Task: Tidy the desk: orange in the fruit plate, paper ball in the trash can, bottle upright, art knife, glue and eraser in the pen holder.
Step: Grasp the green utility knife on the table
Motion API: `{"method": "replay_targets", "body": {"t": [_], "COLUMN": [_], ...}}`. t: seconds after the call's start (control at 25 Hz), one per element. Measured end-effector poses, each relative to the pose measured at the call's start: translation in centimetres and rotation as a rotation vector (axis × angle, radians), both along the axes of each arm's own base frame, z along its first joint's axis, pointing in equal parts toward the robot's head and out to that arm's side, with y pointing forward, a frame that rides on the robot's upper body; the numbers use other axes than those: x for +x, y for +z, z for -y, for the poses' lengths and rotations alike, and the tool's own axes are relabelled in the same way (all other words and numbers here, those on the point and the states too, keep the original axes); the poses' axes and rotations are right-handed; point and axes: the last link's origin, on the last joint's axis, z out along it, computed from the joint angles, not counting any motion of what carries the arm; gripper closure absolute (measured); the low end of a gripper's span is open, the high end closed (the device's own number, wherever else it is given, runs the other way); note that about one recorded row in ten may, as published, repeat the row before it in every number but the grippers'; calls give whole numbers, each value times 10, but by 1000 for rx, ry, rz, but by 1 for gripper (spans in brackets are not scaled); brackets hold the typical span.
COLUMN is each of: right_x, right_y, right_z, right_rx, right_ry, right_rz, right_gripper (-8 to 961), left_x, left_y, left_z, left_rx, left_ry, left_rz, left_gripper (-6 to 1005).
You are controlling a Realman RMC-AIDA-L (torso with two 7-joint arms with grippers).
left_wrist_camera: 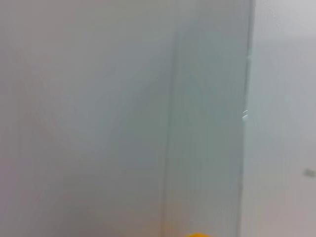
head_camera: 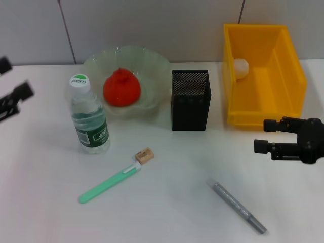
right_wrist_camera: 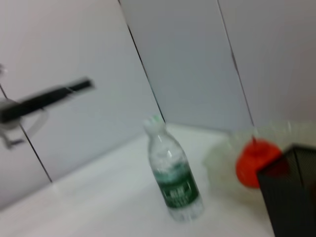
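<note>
three of the six placements appear complete. the orange (head_camera: 121, 89) sits inside the fruit plate (head_camera: 96, 59), which stands at the back of the table (head_camera: 167, 202). the paper ball (head_camera: 241, 68) lies in the trash can (head_camera: 291, 71), against its left inner wall. the bottle (head_camera: 90, 119) stands upright in front of the fruit plate on the left, cap on top; the right wrist view confirms it vertical, with the orange and plate beyond it.

three items remain, judging by the layout. the eraser (head_camera: 145, 155) lies on the table, touching or just beside the white end of a green-handled tool (head_camera: 108, 184), which is probably the art knife. a grey pen-shaped stick (head_camera: 236, 206), probably the glue, lies apart on the right front area. the pen holder (head_camera: 190, 100) stands between plate and trash can; nothing shows above its rim and its contents cannot be determined.

the right hand (head_camera: 271, 135) hovers just in front of the trash can with its fingers spread and nothing between them. the left hand (head_camera: 12, 96) is at the far left edge, well apart from all items; it is open. the left wrist view shows only blank wall.
</note>
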Motion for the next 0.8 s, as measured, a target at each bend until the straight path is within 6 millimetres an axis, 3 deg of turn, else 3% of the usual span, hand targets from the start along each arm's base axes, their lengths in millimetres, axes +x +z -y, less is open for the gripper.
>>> {"method": "replay_targets", "body": {"t": [0.24, 0.36, 0.4, 0.56, 0.8], "right_x": [-45, -84, -84, -114, -113], "right_y": [10, -1, -1, -19, -26], "right_z": [-30, -48, -48, -60, -63], "right_rx": [-133, -229, -229, -283, -269], "right_ry": [-45, -25, -25, 39, 43], "right_rz": [198, 355, 355, 463, 459], "right_gripper": [123, 123, 123, 123, 123], "left_x": [-25, -34, -35, -37, -40], "left_y": [-10, -22, -27, -31, -39], "left_z": [27, 37, 40, 42, 46], "left_rx": [-22, -51, -63, -78, -114], "left_ry": [-25, -23, -20, -16, -8], "left_rz": [4, -35, -49, -64, -96], "left_gripper": [210, 211, 211, 209, 212]}}
